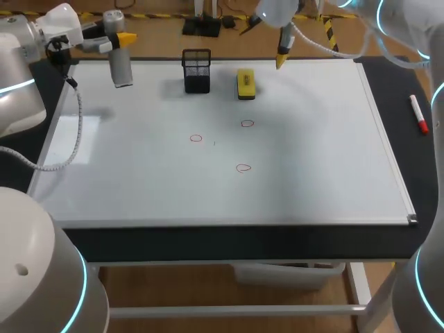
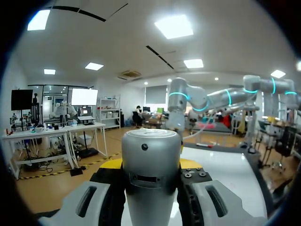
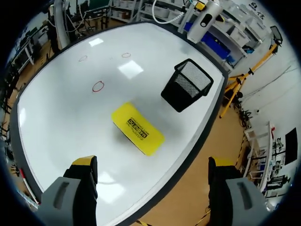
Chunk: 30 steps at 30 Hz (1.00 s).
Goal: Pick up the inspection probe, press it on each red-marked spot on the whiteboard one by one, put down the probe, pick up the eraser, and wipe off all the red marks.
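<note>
Probe (image 2: pixel 151 188) sits clamped in the left gripper (image 1: pixel 116 41), both fingers pressed against its grey round body from two sides. It points down from the fingers, and its lower end hangs over the far left corner of the whiteboard (image 1: pixel 312 152). A soft shadow lies on the board apart from it, so it looks lifted off the surface. A thin cable (image 1: pixel 73 132) trails from that arm's wrist across the board's left edge.

Out from this gripper, toward the middle of the far edge, stands a black mesh basket (image 1: pixel 197 70). Just beyond the basket, not touching it, lies the yellow eraser (image 1: pixel 245 82), flat on the board.

The right gripper (image 3: pixel 151 162) hovers above the board's far edge, close to the eraser, with its fingers spread wide and nothing between them. In its wrist view the eraser lies ahead of the fingers, with the basket just past it.

Farther from both grippers, toward the middle of the board, are three small red rings: one (image 1: pixel 247 123) nearest the eraser, one (image 1: pixel 195 138) nearer the left arm's side, and one (image 1: pixel 242 167) closest to the near edge. They are well apart from each other.

A red marker pen (image 1: pixel 419 114) lies on the dark table (image 1: pixel 208 243) beyond the board's right edge, off to the right gripper's outer side.
</note>
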Motion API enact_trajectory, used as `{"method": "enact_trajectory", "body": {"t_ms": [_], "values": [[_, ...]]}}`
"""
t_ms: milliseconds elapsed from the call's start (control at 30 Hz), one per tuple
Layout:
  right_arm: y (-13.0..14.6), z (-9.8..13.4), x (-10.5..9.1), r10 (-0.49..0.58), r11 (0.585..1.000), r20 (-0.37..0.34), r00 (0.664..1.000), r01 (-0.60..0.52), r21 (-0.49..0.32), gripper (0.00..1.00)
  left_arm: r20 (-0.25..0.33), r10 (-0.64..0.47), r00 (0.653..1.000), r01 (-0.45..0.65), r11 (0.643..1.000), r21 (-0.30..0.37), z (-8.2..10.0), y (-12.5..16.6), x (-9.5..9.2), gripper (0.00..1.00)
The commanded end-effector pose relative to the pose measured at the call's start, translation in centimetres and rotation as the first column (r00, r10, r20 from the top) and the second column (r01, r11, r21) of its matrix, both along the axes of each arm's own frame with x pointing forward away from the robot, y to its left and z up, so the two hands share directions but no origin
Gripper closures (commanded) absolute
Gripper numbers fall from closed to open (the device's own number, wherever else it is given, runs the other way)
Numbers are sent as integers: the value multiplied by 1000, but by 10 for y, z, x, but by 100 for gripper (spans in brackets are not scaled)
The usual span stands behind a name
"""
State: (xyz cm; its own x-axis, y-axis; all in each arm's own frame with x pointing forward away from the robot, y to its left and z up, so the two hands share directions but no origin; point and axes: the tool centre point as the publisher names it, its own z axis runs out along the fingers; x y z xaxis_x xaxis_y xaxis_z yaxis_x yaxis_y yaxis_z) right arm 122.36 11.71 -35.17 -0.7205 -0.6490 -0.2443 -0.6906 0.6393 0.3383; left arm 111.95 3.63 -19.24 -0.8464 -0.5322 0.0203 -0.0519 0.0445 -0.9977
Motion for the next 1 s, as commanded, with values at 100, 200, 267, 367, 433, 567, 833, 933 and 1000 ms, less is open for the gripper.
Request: {"method": "enact_trajectory", "body": {"t_ms": [100, 200, 267, 367, 433, 567, 833, 933, 1000], "values": [[9, -16, 8, 199, 930, -288, 937, -273, -244, 0, 2, 3, 1000, -3, 1000, 0, 1, 0, 0, 100], [11, -20, 5, 249, 906, -301, 921, -331, -265, 0, 2, 3, 1000, -3, 1000, 0, 1, 0, 0, 100], [13, -22, 5, 272, 889, -310, 911, -361, -281, 0, 2, 3, 1000, -3, 1000, 0, 1, 0, 0, 100], [14, -25, 5, 309, 858, -323, 894, -409, -311, 0, 2, 3, 1000, -3, 1000, 0, 1, 0, 0, 100], [16, -26, 4, 331, 827, -339, 881, -443, -346, 0, 2, 3, 1000, -3, 1000, 0, 1, 0, 0, 100], [19, -28, 3, 397, 742, -375, 838, -533, -406, 0, 2, 3, 1000, -3, 1000, 0, 1, 0, 0, 100], [20, -29, 6, 489, 631, -433, 757, -650, -423, 0, 2, 3, 1000, -3, 1000, 0, 1, 0, 0, 100], [21, -28, 8, 508, 620, -457, 730, -678, -394, 0, 2, 3, 1000, -3, 1000, 0, 1, 0, 0, 100], [20, -27, 9, 518, 607, -475, 711, -697, -382, 0, 2, 3, 1000, -3, 1000, 0, 1, 0, 0, 100]]}}
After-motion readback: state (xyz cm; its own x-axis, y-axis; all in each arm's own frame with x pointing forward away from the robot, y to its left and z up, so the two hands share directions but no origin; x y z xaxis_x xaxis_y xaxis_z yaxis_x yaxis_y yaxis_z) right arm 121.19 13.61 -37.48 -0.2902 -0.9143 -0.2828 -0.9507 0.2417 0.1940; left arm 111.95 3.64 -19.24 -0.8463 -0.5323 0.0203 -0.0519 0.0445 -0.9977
